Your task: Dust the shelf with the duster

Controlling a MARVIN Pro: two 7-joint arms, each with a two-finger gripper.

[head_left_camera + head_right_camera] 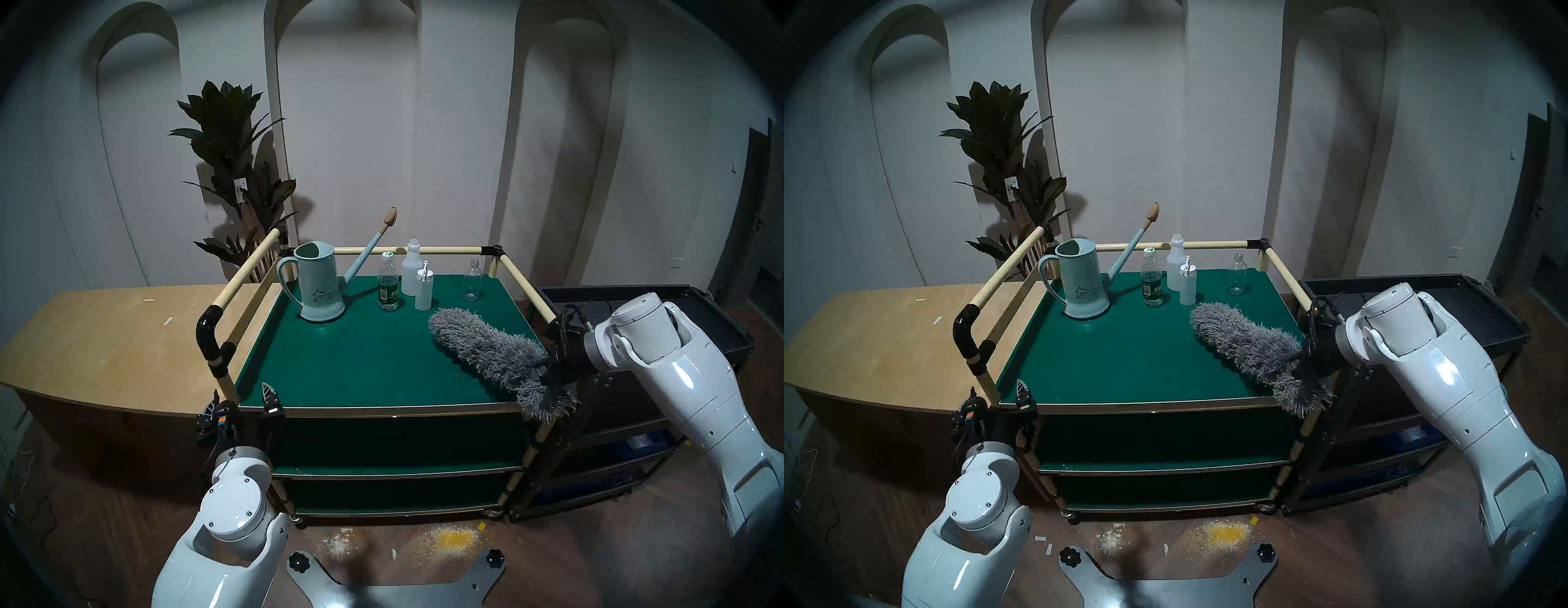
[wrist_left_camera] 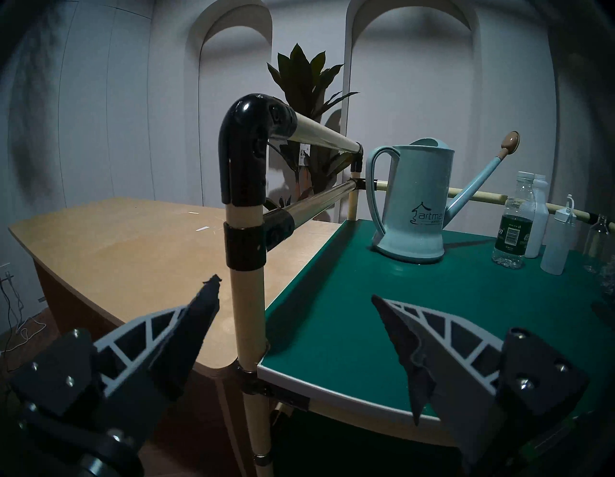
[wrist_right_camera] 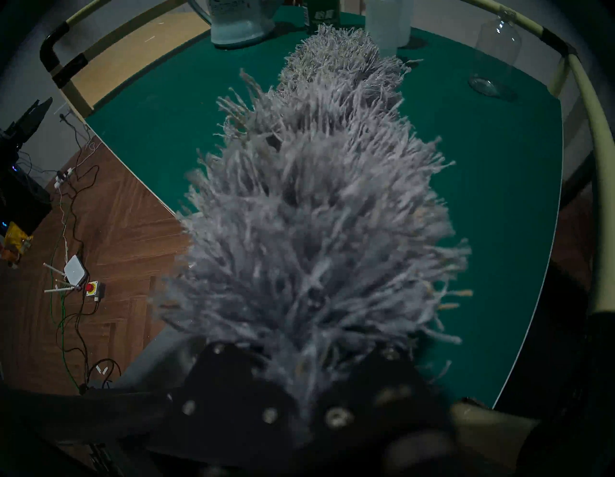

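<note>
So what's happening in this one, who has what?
The right gripper is shut on the grey duster, whose fluffy head lies across the right side of the shelf's green top board, its tip near the bottles. The left gripper is open and empty at the shelf's front left corner, its fingers either side of the cream corner post. A watering can and the bottles stand along the back of the top board.

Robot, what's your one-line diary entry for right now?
right gripper: shut on duster | duster: lying on shelf top | left gripper: open, empty
</note>
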